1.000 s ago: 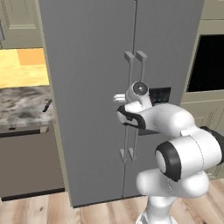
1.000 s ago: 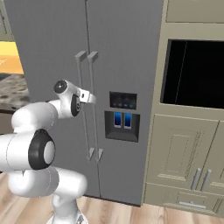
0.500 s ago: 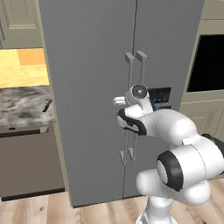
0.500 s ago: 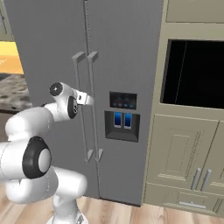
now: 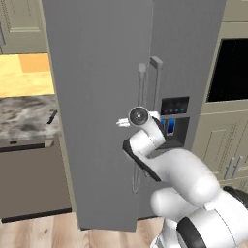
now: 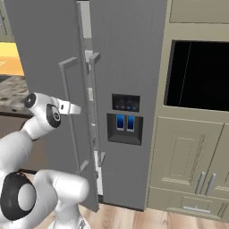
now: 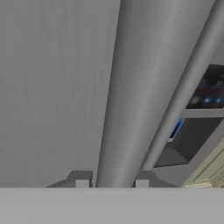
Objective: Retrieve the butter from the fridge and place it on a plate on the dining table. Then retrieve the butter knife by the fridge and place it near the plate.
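The gripper (image 7: 111, 183) is clamped narrow on the left door handle (image 7: 131, 92), the bar running straight up between the two fingertips (image 7: 82, 179). Two bar handles on the fridge (image 5: 101, 72), two doors; the second handle (image 7: 186, 87) stands just beside the jaws. The left door hangs ajar. The butter knife (image 5: 52, 117) lies on the marbled counter (image 5: 22, 118), well off to the jaws' side.

Blk oven (image 6: 197, 74), cabinets (image 6: 188, 161), counter (image 5: 24, 116).

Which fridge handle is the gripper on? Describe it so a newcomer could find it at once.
Start at the tall dark grey double-door fridge. Two long grey bar handles run side by side at its centre; the gripper clamps the left door's bar handle, whose door stands ajar.
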Tool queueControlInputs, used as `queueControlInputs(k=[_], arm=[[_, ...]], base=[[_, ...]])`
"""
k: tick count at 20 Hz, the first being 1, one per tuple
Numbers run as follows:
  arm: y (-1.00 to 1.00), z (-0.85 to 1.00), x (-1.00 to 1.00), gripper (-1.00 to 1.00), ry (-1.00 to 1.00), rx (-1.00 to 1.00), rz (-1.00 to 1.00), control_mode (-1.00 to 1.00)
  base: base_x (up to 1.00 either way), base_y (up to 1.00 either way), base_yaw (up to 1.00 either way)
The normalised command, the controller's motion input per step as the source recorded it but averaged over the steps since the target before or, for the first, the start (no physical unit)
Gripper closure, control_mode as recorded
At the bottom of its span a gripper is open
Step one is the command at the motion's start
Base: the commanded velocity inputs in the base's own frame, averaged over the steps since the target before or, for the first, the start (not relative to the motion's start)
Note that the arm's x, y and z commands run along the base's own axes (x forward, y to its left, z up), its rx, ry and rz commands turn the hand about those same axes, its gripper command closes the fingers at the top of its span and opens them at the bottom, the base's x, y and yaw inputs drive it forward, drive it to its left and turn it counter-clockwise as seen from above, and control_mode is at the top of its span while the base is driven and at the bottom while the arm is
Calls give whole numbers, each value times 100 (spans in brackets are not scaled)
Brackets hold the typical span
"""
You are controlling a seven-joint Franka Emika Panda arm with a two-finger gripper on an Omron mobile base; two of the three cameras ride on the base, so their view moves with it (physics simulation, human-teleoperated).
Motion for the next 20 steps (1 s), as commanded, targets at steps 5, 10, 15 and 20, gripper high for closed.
queueControlInputs(k=[5,10,15,20], arm=[[41,5,-65,100,0,-4,-7,-100],[58,24,-53,100,5,-2,-2,-100],[61,20,-47,100,9,0,0,-100],[67,9,-27,100,15,0,-1,-100]], base=[[0,0,0],[0,0,0],[0,0,0],[0,0,0]])
